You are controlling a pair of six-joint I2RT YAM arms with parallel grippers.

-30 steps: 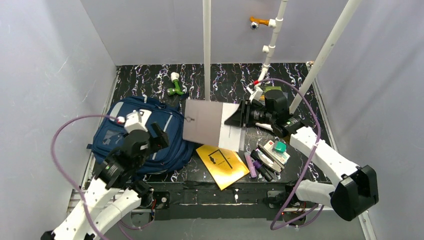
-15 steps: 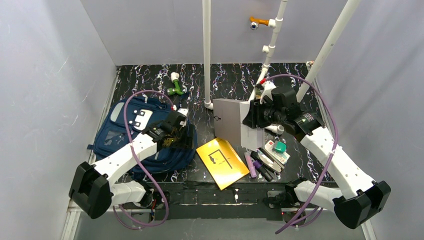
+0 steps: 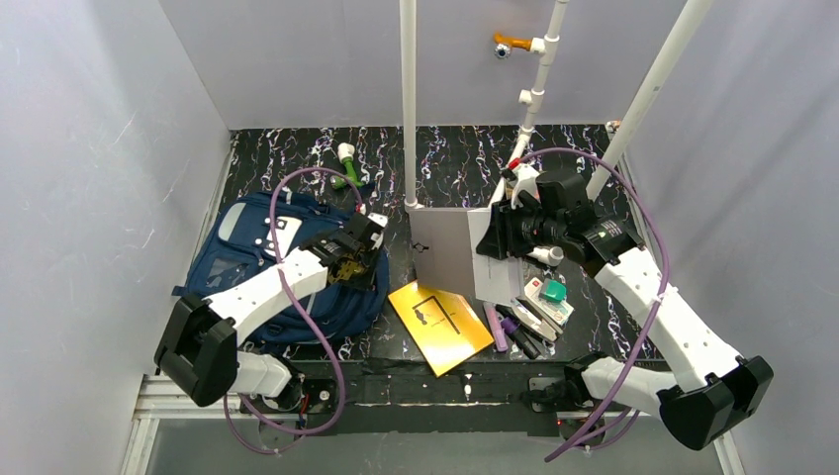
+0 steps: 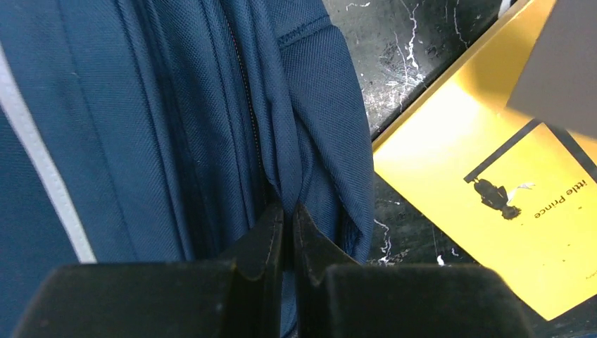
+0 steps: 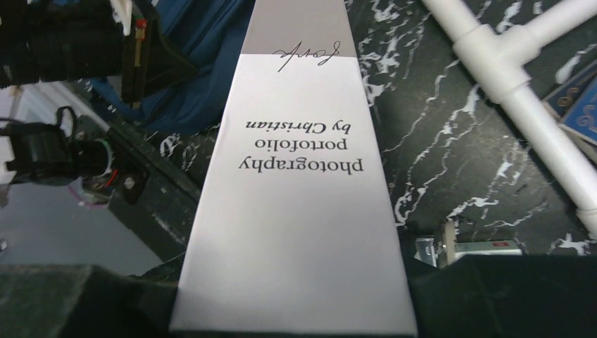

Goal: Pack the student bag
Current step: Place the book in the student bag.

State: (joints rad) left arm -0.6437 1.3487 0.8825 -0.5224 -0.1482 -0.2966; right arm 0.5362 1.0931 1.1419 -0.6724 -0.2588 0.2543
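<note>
- Top external: the student bag [image 3: 230, 269] lies flat on the left part of the marbled black desk [image 3: 455, 158], its near right edge beside a yellow book [image 3: 440, 327].
- The left hand [image 3: 348, 259] is down on the bag's right side.
- The right hand [image 3: 492, 236] holds a grey-and-white portfolio book [image 3: 445, 252] upright on its edge above mid-desk, between the bag and a cluster of pens and small boxes [image 3: 529, 315].
- Left wrist: the left hand [image 4: 285, 218] is pinched fully together on a fold of the student bag [image 4: 176, 105], right beside its zip line. The yellow book [image 4: 486, 190], with "Prince" legible on its cover, lies just right of the bag on the desk.
- Right wrist: the right hand [image 5: 292, 317] clamps the near end of the portfolio book [image 5: 299, 176], printed "photography portofolio by Christian". Its far end points toward the navy bag [image 5: 204, 63]. A white pipe [image 5: 521, 77] lies on the desk to the right.
</note>
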